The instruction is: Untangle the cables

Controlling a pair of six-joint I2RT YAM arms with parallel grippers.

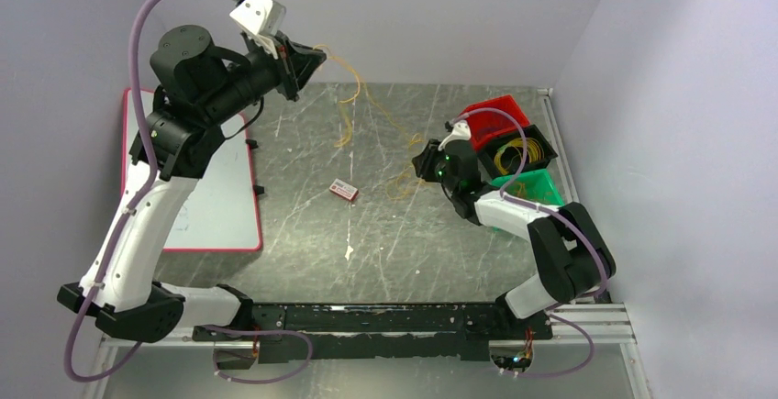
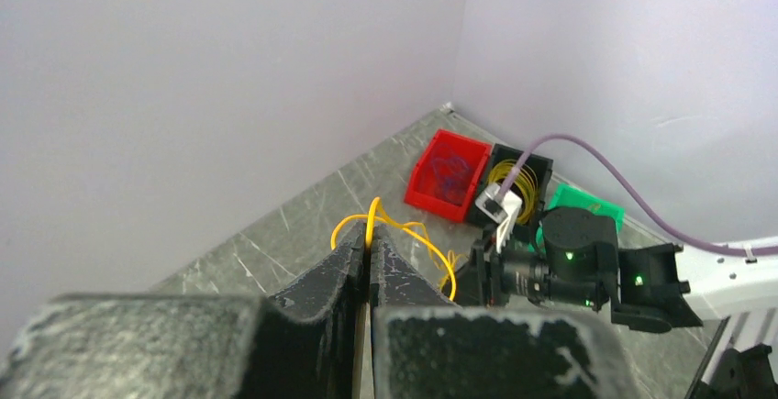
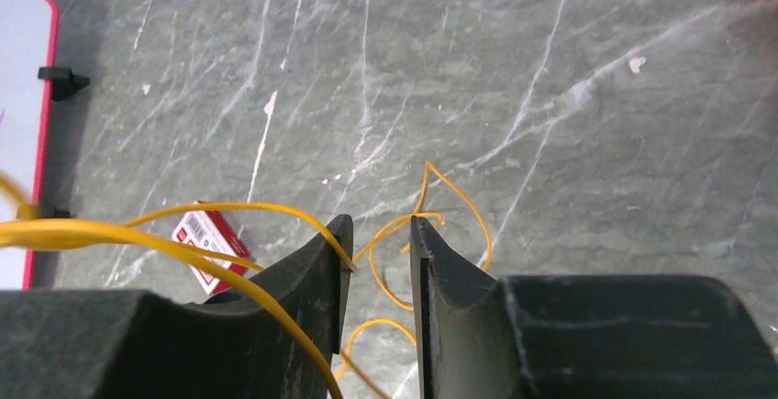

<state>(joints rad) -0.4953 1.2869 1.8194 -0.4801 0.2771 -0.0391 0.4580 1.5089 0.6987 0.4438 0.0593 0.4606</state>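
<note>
The cables are thin yellow-orange wires [image 1: 351, 96]. They hang from my left gripper [image 1: 312, 58], which is raised high near the back wall, and trail across the table to my right gripper [image 1: 424, 162]. In the left wrist view my left gripper [image 2: 369, 238] is shut on a yellow wire [image 2: 410, 231] that loops out past its tips. In the right wrist view my right gripper [image 3: 378, 234] is open just above the table. Loose wire loops [image 3: 431, 220] lie between and beyond its jaws, and one wire runs across its left finger [image 3: 316, 275].
A red bin [image 1: 491, 119], a black bin holding coiled yellow wire [image 1: 525, 151] and a green bin [image 1: 537, 188] stand at the right. A red-edged white board [image 1: 216, 188] lies at the left. A small red-and-white box [image 1: 343, 190] lies mid-table.
</note>
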